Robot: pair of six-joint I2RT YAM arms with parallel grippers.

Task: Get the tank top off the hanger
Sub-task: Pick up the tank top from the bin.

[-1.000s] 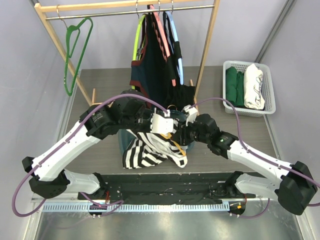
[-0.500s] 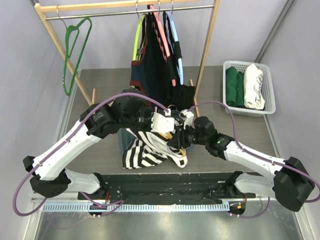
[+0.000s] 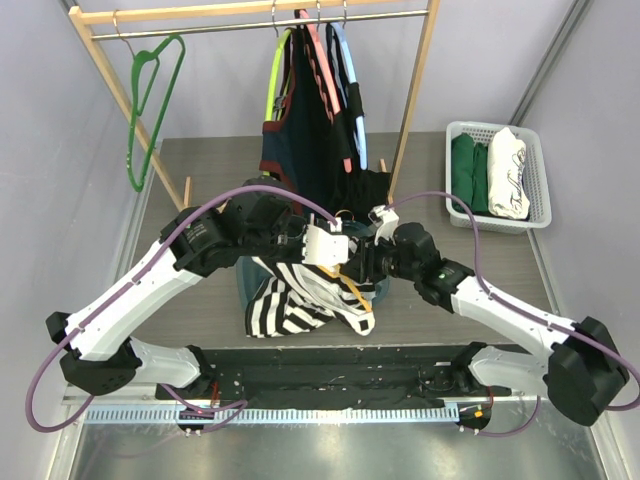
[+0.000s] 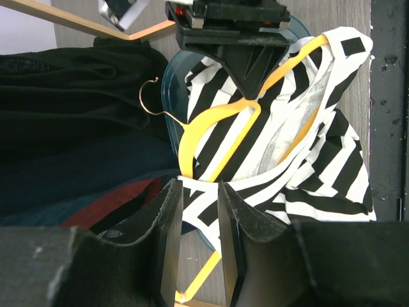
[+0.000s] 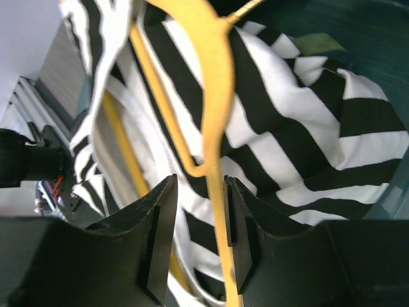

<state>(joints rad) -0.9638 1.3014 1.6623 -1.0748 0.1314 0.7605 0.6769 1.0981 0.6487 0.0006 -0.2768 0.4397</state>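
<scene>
The black-and-white striped tank top (image 3: pixel 290 305) lies bunched on the table, still threaded on a yellow hanger (image 3: pixel 355 292). Both grippers meet just above it. In the left wrist view, my left gripper (image 4: pixel 198 187) stands open with the striped hem (image 4: pixel 203 203) and a yellow hanger bar (image 4: pixel 201 276) showing in its gap. The hanger's neck (image 4: pixel 211 128) and metal hook lie just beyond. In the right wrist view, my right gripper (image 5: pixel 200 181) is open around a yellow hanger arm (image 5: pixel 214 96), which runs close to one pad, above the striped cloth (image 5: pixel 287 109).
Behind the grippers a wooden rack (image 3: pixel 415 90) carries dark garments (image 3: pixel 310 130) on coloured hangers and one bare green hanger (image 3: pixel 150 100). A dark teal tub (image 4: pixel 96 166) lies beside the tank top. A white basket (image 3: pixel 449 165) of folded clothes stands at the right.
My right wrist and forearm shifted slightly toward the left gripper. The left arm and the tank top stay where they were.
</scene>
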